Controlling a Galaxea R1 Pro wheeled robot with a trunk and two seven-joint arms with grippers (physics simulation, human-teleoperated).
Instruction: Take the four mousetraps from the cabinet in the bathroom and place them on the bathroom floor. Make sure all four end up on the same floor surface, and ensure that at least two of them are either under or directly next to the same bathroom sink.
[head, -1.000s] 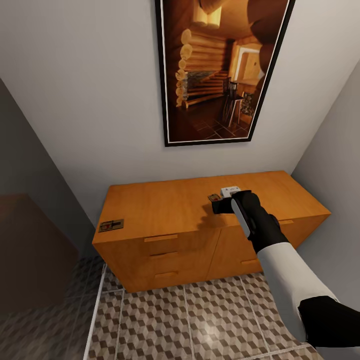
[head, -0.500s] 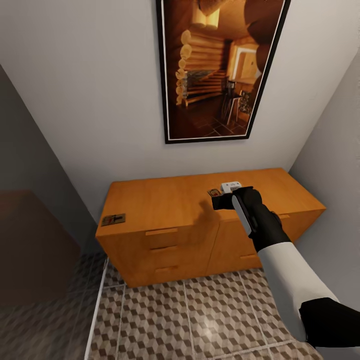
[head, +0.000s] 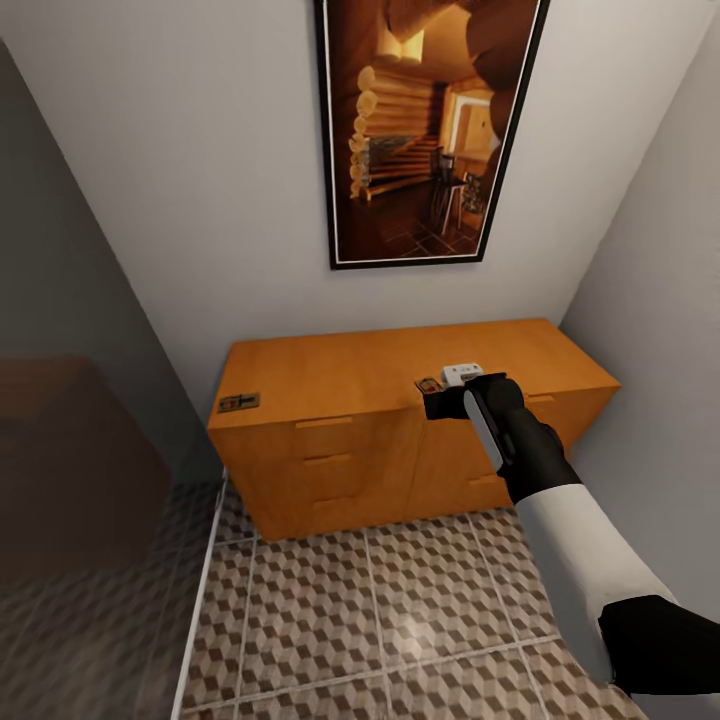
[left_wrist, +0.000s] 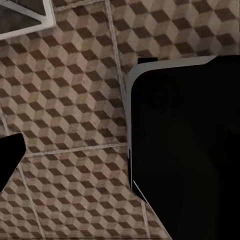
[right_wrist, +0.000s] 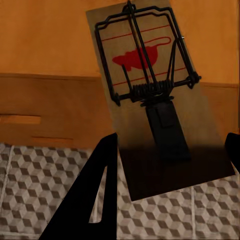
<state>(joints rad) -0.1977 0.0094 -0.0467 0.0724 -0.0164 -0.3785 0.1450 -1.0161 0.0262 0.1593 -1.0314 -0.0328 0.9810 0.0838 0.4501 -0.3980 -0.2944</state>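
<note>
The orange-brown cabinet (head: 350, 375) stands against the back wall, its drawers closed. One mousetrap (head: 239, 402) lies flat on the left front corner of its top. My right gripper (head: 440, 400) hovers over the cabinet's front edge, shut on a second mousetrap (head: 428, 385). In the right wrist view that mousetrap (right_wrist: 150, 95) is a brown board with dark wire and a red mouse print, clamped at its near end between the fingers (right_wrist: 95, 200). The cube-patterned bathroom floor (head: 330, 610) spreads in front of the cabinet. One left finger (left_wrist: 7, 160) shows at the frame's edge above the floor (left_wrist: 65, 100).
A tall framed picture (head: 425, 130) hangs above the cabinet. Grey walls close in on the left (head: 70, 300) and right (head: 660, 300). A dark brown translucent block (head: 60, 460) stands at the left. A large black robot part (left_wrist: 190, 150) sits over the tiles.
The camera has drawn back from the cabinet, which now looks smaller and farther away. My right gripper keeps hold of the mousetrap, now off the cabinet top's middle and over its front edge.
</note>
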